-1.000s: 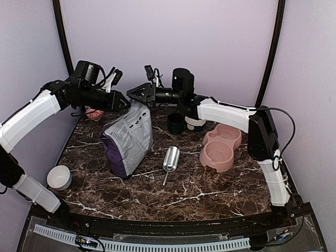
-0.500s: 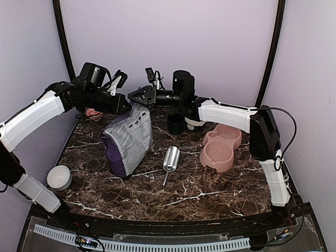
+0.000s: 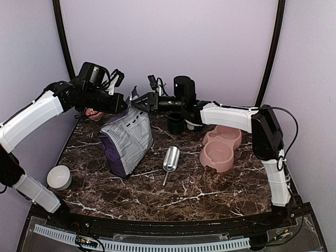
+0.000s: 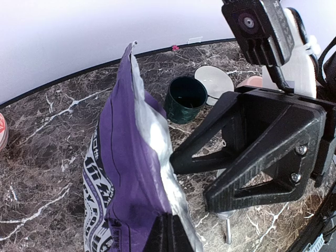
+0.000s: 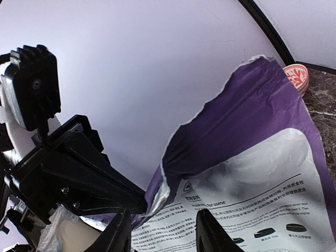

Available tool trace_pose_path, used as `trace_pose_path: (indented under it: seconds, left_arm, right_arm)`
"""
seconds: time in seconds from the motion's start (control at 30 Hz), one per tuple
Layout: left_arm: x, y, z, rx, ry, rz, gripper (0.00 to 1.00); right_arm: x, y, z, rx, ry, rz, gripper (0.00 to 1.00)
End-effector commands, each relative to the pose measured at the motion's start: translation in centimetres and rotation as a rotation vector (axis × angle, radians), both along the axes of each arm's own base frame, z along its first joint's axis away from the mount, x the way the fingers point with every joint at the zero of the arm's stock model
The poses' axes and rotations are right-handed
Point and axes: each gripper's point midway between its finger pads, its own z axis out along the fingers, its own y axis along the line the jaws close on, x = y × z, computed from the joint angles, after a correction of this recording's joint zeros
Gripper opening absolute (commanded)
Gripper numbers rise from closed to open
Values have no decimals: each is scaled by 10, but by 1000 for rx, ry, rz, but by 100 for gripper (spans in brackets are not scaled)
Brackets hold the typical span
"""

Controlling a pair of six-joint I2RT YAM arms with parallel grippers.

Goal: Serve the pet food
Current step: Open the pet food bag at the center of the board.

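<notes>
The purple-and-grey printed bag [image 3: 126, 139] stands on the marble table [image 3: 210, 194], its torn top pulled up. My left gripper [image 3: 124, 106] is shut on the bag's top edge [image 4: 140, 157]; its fingers [image 4: 168, 233] are pinched together on the film. My right gripper [image 3: 138, 101] is open beside that same edge. Its fingers [image 5: 210, 231] stand apart in front of the bag's printed face [image 5: 252, 173], and one tip touches the silvery lining. The pet food is hidden. The pink double bowl [image 3: 220, 147] sits to the right.
A metal scoop [image 3: 170, 159] lies right of the bag. A dark green cup [image 3: 175, 123] and a white dish [image 4: 214, 81] stand behind. A red-patterned bowl [image 3: 94, 114] is at the back left and a white bowl [image 3: 59, 177] at the front left.
My left gripper has shut on the bag's top edge. The bag's top now stands higher and the bag has shifted slightly left. My right gripper has dropped a little, closer to the bag.
</notes>
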Motion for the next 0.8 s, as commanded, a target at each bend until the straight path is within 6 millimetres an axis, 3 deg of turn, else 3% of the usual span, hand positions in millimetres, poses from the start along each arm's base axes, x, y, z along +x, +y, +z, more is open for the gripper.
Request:
trace_pose_path:
  seconds: [0.0, 0.5, 0.77]
  left_arm:
    - [-2, 10, 2, 11, 1, 31, 0]
    - [-5, 2, 7, -39, 1, 1, 0]
    - [-7, 3, 10, -50, -6, 3, 0]
  right_arm:
    - [-1, -4, 24, 34, -44, -13, 43]
    - [-5, 15, 28, 65, -31, 36, 38]
    - [-6, 17, 22, 62, -25, 50, 17]
